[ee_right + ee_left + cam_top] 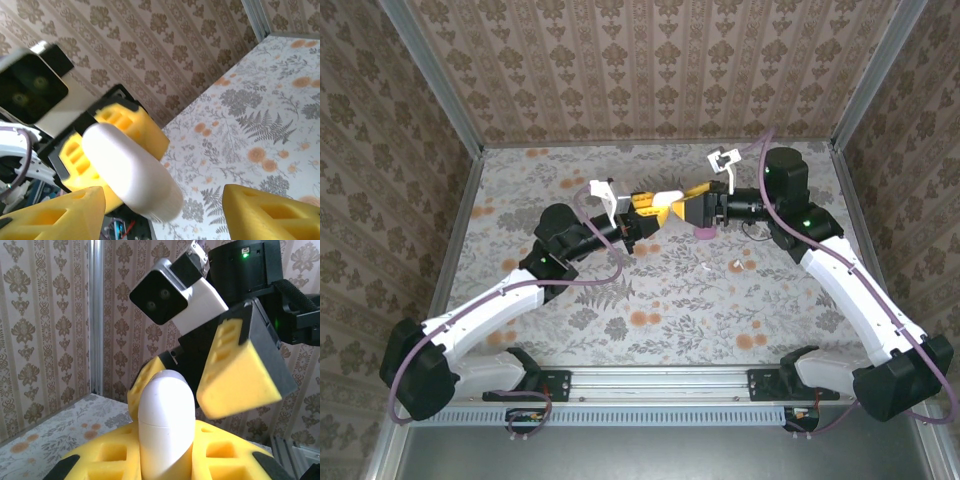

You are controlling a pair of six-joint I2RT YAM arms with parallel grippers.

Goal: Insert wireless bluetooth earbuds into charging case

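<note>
White charging case point(165, 425) clamped in my left hand point(642, 205); right hand point(685, 207) spread open, straddling its tip. Earbuds point(736, 264) loose on table point(570, 320), well apart. Case looks shut, nothing inserted yet.

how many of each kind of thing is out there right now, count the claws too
yellow foam-padded claws: 2, the left claw and the right claw
glossy white oval charging case: 1
tiny white plastic earbuds on the table: 2
pale pink rounded piece: 1
total: 6
</note>
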